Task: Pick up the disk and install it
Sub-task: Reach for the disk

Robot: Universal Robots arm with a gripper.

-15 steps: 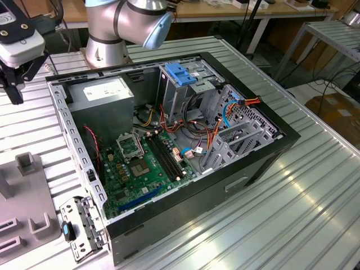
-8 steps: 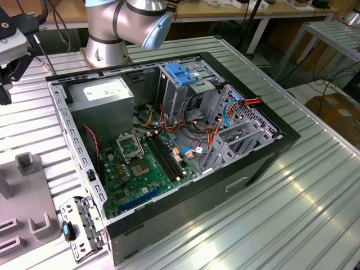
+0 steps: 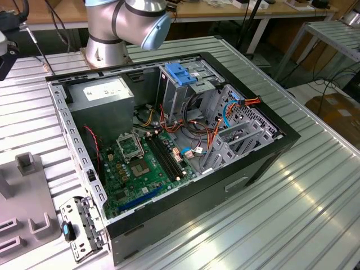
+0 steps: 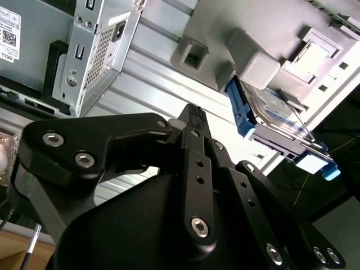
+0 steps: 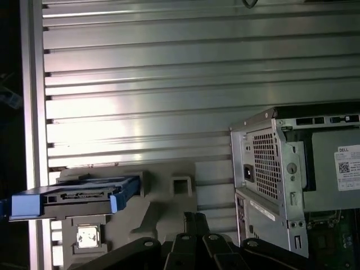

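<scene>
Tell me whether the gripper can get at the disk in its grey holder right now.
Probably yes: the disk sits in the grey holder on the ribbed table, outside the computer case, and nothing lies between it and the gripper.

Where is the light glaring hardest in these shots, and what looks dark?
First wrist view: glare whitens the ribbed table near the disk. Second wrist view: the black gripper looms dark against the bright table. Exterior view: reflections streak the table; the computer case is shadowed inside.
</scene>
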